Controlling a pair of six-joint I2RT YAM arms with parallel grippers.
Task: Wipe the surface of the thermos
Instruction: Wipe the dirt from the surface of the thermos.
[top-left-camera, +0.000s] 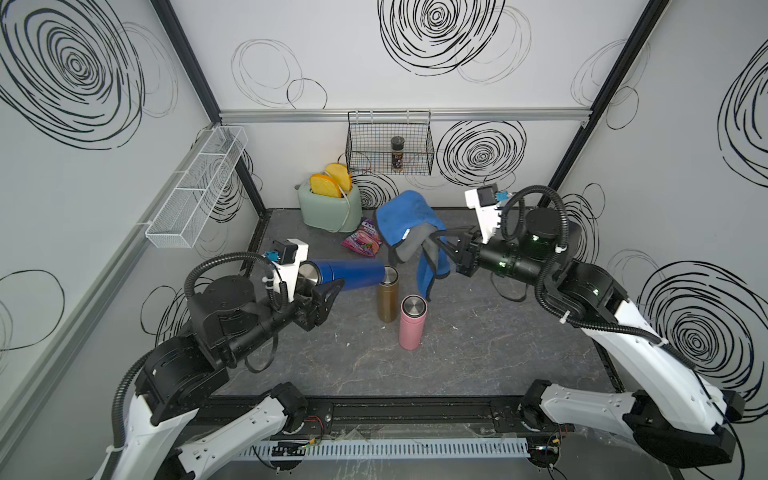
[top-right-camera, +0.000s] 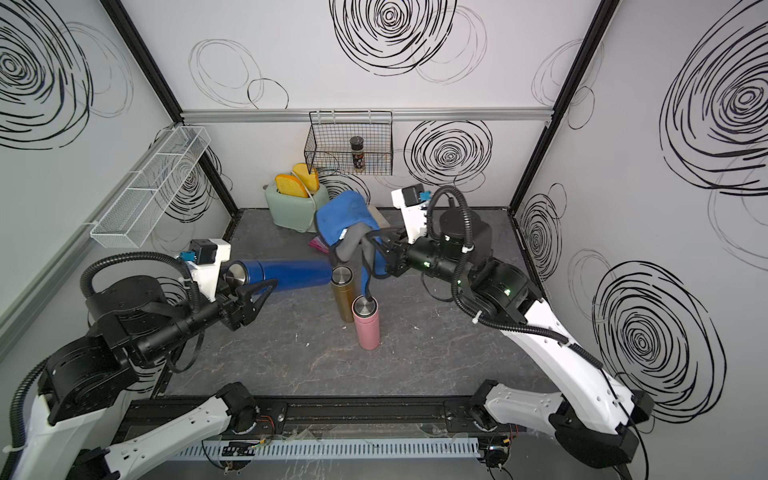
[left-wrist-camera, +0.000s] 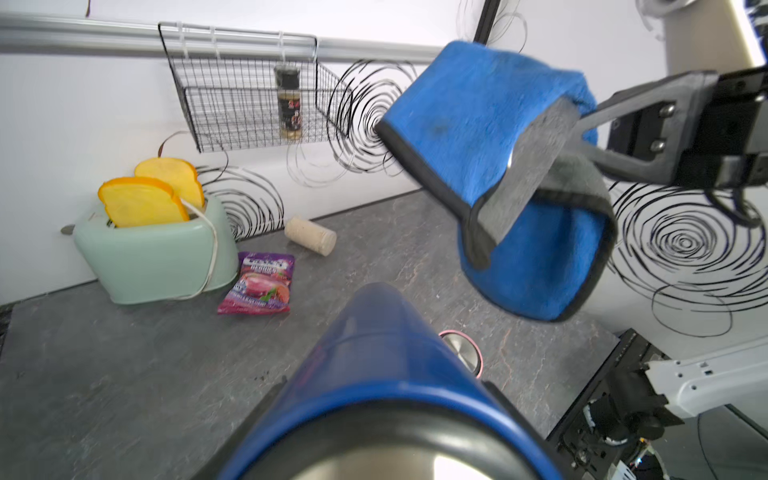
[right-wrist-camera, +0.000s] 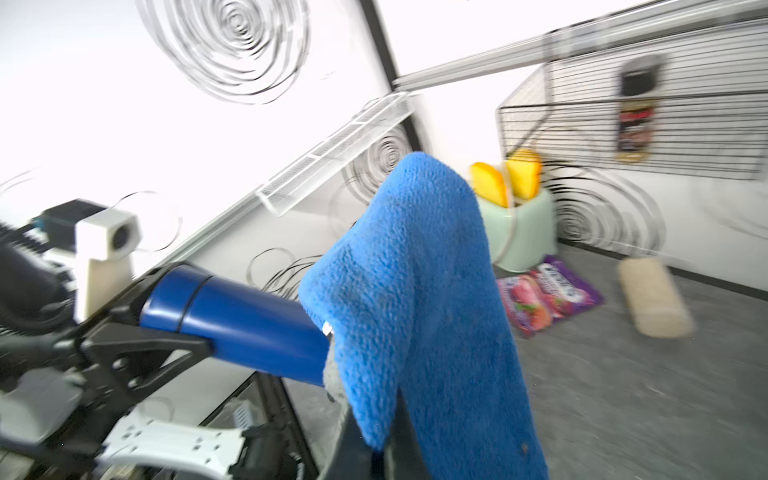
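A blue thermos is held lying level above the table, and my left gripper is shut on its steel-capped end. In the left wrist view the thermos points away from the camera and hides most of the jaws. My right gripper is shut on a blue and grey cloth. The cloth hangs just beyond the thermos's far end, with a gap between them. In the right wrist view the cloth covers that end of the thermos.
A gold thermos and a pink thermos stand upright under and beside the blue one's far end. At the back are a mint toaster, a snack packet, a cork roll and a wire basket with a spice jar.
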